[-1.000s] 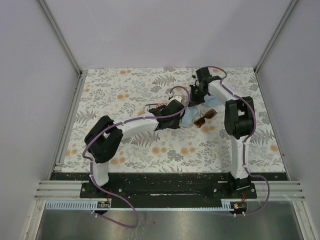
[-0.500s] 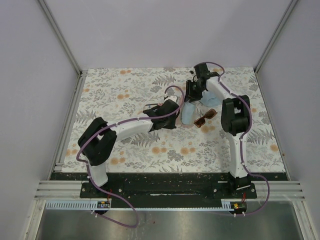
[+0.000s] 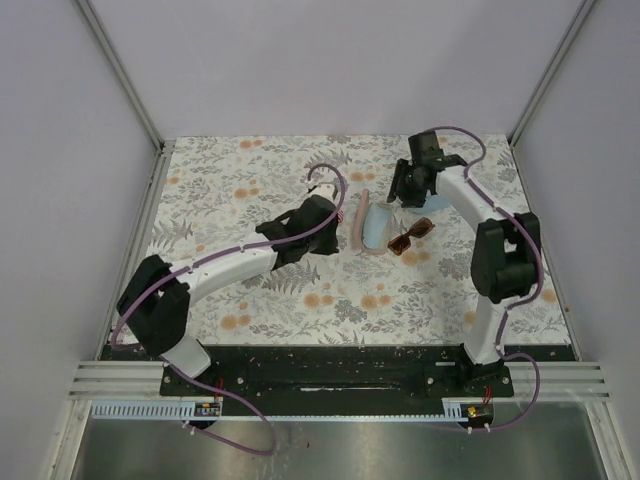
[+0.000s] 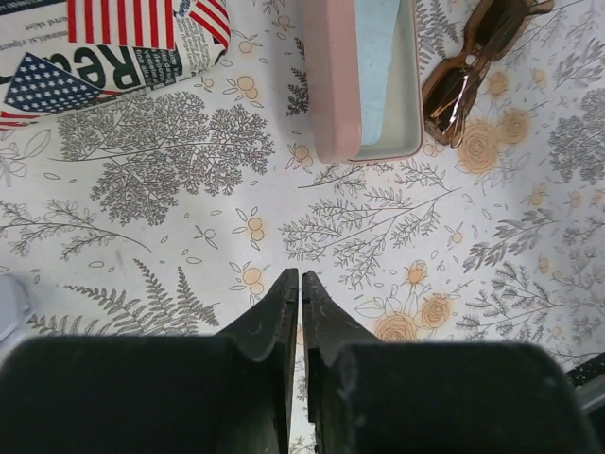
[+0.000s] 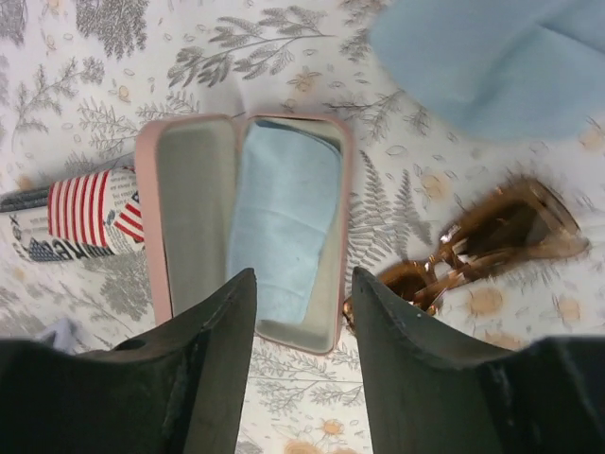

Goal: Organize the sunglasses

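Note:
The reddish-brown sunglasses (image 3: 412, 238) lie folded on the floral table, just right of an open pink case (image 3: 362, 222) with a light blue cloth inside. In the right wrist view the sunglasses (image 5: 473, 251) rest against the case's (image 5: 151, 218) right rim. My right gripper (image 3: 402, 195) hovers over the far end of the case, open and empty (image 5: 301, 284). My left gripper (image 3: 332, 238) sits left of the case, shut on nothing (image 4: 300, 276), with the case (image 4: 331, 76) and sunglasses (image 4: 473, 66) ahead of it.
An American-flag-printed case (image 4: 113, 47) lies to the left of the pink case, next to my left wrist (image 3: 340, 212). A pale blue soft item (image 5: 501, 57) lies beyond the sunglasses. White walls and metal rails bound the table.
My right gripper has opened and drawn back to the right of the case. The pink lid now stands up open. My left arm has pulled back to the left.

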Robot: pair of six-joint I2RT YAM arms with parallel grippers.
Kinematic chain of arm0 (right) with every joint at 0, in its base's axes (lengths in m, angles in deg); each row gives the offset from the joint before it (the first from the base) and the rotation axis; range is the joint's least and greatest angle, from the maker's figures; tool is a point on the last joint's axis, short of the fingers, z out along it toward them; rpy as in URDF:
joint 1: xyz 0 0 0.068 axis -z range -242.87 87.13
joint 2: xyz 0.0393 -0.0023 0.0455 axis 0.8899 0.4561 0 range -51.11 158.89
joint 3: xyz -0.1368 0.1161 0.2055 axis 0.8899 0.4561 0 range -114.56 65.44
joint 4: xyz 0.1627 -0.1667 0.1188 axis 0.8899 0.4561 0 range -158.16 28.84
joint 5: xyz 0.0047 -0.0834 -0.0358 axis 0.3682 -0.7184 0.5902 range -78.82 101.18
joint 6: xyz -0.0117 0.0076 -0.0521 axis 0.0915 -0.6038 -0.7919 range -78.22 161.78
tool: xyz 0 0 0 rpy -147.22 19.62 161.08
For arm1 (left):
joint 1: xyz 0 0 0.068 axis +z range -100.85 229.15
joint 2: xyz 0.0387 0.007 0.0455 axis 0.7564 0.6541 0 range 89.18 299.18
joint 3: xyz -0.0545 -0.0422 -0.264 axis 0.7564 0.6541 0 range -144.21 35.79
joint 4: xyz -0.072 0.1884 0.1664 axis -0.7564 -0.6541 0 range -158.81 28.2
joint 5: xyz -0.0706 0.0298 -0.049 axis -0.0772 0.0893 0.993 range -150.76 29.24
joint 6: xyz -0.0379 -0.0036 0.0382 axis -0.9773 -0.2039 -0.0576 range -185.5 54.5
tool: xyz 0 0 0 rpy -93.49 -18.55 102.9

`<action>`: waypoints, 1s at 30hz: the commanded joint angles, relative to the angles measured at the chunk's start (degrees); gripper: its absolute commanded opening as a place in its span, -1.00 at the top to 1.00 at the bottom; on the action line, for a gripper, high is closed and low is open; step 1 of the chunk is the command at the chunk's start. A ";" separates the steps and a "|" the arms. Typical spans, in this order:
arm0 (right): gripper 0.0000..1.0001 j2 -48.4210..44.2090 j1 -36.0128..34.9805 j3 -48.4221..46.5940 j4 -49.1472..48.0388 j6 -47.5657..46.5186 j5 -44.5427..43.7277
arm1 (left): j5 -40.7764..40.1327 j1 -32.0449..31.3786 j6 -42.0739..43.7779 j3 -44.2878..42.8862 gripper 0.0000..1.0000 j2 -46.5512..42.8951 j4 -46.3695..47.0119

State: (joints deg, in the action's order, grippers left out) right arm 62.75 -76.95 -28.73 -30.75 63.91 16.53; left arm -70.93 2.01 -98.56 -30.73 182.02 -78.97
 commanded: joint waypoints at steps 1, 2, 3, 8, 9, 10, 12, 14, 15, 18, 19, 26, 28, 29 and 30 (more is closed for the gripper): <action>-0.07 -11.45 1.25 11.52 -6.28 15.81 -10.95 | -0.46 0.46 -0.34 2.79 0.82 -5.99 0.82; -0.29 -13.04 1.34 13.90 -6.90 19.06 -12.62 | -0.63 0.46 -0.34 3.50 0.82 -6.78 0.82; -0.49 -14.71 1.34 16.45 -7.61 21.09 -13.60 | -0.81 0.46 -0.51 4.55 0.82 -7.66 0.82; -0.47 -18.94 1.43 23.41 -9.90 26.03 -18.26 | -1.16 0.55 -1.13 8.07 0.81 -11.09 1.17; -0.45 -18.68 1.60 23.68 -10.07 26.29 -18.18 | -1.08 0.47 -1.13 8.51 0.81 -11.45 1.26; -0.42 -18.16 1.95 23.86 -10.16 27.08 -17.92 | -1.25 0.55 -1.13 8.95 0.81 -12.06 1.35; -0.40 -17.01 2.48 24.03 -10.07 28.49 -17.04 | -1.34 0.46 -1.22 9.83 0.81 -12.76 1.26; -0.39 -15.87 2.49 24.38 -10.07 30.33 -16.86 | -1.52 0.46 -1.31 10.53 0.81 -13.38 1.17; -0.39 -15.52 2.66 24.56 -10.25 31.04 -16.86 | -1.86 0.55 -1.57 10.97 0.81 -13.73 1.26; -0.37 -13.59 2.66 24.30 -11.39 32.27 -15.98 | -1.95 0.46 -1.83 12.11 0.81 -14.88 1.44; -0.36 -12.71 2.66 23.95 -11.48 32.62 -15.72 | -2.22 0.55 -1.92 12.38 0.81 -15.14 1.35; -0.24 -8.31 2.66 22.63 -11.74 32.71 -14.66 | -2.83 0.55 -2.36 14.31 0.81 -17.25 1.26; -0.08 -8.22 2.66 22.98 -11.74 32.98 -14.84 | -3.18 0.46 -2.45 14.75 0.81 -17.69 1.17; 0.03 -8.22 2.66 23.24 -11.92 33.15 -14.75 | -3.27 0.55 -2.45 14.84 0.81 -17.95 1.09; 0.12 -8.13 2.66 23.50 -11.92 33.33 -14.66 | -3.36 0.55 -2.54 15.02 0.81 -18.13 1.00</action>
State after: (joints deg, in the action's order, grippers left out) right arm 54.88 -74.48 -4.29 -41.11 95.60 1.86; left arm -72.38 2.40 -100.22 -16.48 166.57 -79.35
